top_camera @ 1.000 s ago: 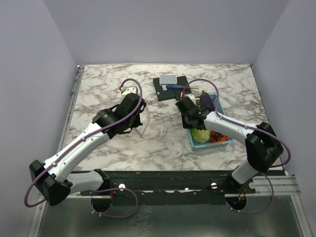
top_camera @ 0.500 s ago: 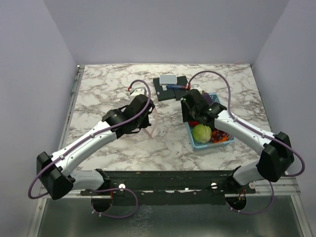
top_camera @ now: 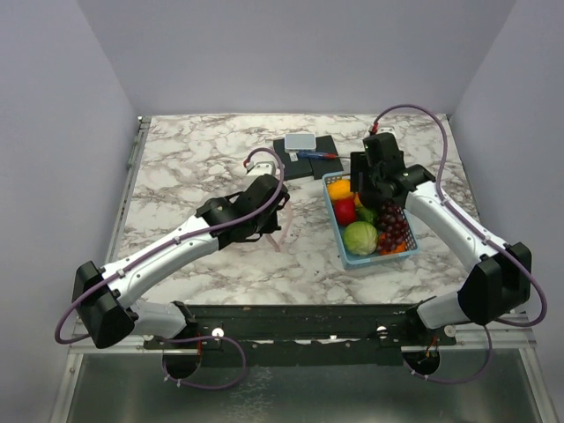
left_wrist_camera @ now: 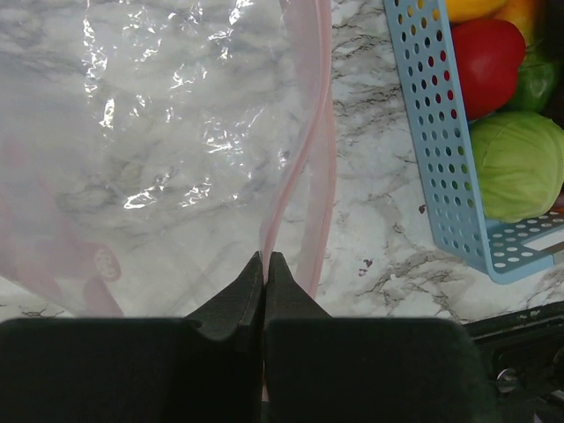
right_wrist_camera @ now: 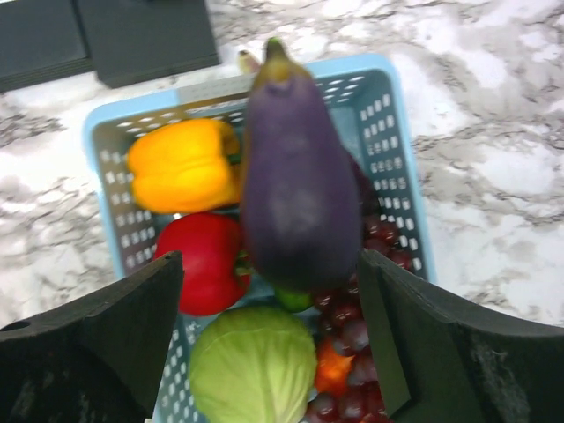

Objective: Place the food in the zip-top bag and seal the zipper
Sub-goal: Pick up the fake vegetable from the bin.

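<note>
The left gripper, clenched on the bag at its pink zipper, had carried it rightward over the table since a second before. The bag was now just beside the basket. The cabbage in the basket was not hidden by the arm. The right gripper had swung from the basket's left side to above its far end, and its jaws had sprung wide. The eggplant showed between the parted fingers, over the basket.

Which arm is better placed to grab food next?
Right. The right claw hangs open over the basket, eggplant between its fingers; the left claw is shut on the zip-top bag.
</note>
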`<state>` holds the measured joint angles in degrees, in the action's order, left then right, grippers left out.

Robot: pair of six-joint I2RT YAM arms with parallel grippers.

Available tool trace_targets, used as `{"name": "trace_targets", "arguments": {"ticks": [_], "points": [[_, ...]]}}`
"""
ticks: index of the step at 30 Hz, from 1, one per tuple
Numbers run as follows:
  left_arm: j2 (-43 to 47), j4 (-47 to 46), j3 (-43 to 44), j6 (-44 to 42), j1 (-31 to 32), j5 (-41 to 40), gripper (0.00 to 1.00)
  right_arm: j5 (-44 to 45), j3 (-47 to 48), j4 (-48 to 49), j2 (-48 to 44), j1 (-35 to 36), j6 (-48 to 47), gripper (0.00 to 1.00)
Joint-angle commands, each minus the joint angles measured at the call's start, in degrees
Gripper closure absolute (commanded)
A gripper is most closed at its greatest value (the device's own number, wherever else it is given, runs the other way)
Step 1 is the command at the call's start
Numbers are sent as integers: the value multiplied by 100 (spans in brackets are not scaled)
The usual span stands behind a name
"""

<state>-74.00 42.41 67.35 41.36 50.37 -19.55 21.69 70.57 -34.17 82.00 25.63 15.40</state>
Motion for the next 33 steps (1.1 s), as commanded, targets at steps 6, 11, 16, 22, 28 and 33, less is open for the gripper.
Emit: {"name": "trace_targets", "arguments": {"ticks": [6,11,16,22,28,33], "points": [[11,-139,-79,-28,104,-39,100,-280,-78,378,384,-534,-200,10],[107,-158,-179,-74,108,-57,100,-592,-179,503,527,-609,-221,6],[179,-191,-269,-92,108,-26,100,-579,-256,539,651,-672,-163,5],[210,-206,-284,-120,110,-22,100,-587,-327,575,829,-717,-126,5],[241,-207,-317,-91,111,-31,100,-601,-342,544,872,-717,-92,18],[317,-202,-337,-56,113,-31,100,-568,-374,515,749,-719,6,35]]}}
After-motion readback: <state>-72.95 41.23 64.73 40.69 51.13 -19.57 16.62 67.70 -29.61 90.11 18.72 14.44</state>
